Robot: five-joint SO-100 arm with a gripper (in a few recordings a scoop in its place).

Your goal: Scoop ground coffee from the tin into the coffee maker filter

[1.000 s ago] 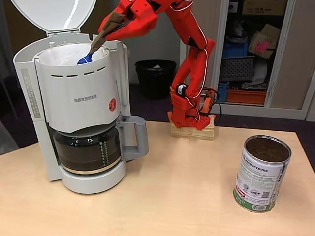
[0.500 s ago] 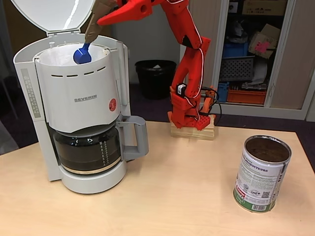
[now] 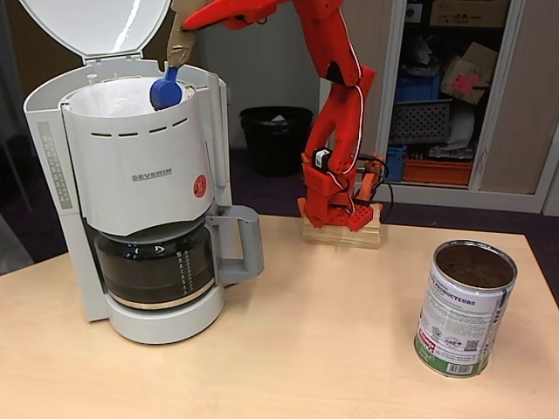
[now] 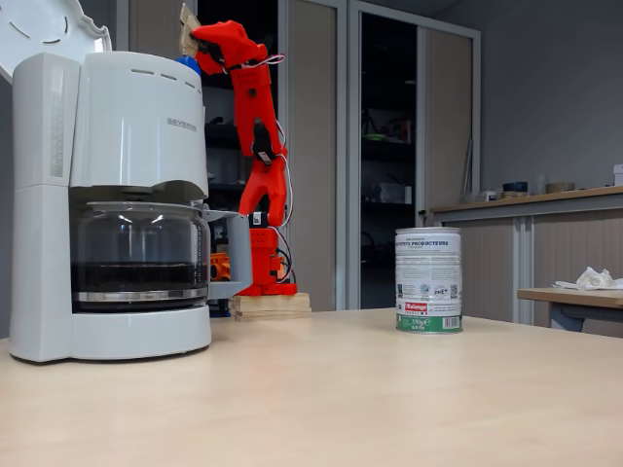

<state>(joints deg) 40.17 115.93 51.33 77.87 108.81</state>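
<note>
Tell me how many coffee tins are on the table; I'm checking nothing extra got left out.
1. The tin stands open near the table's right edge in the higher fixed view, well apart from the coffee maker. Another could hide behind the coffee maker.

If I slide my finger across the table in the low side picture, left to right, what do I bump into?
Coffee maker → glass carafe → wooden block under the red arm → tin.

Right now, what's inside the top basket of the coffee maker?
The coffee maker filter, white paper, lines the basket. The blue scoop held by the gripper hangs at its right rim. The filter's bottom is hidden by the basket wall, so any ground coffee there cannot be seen.
</note>
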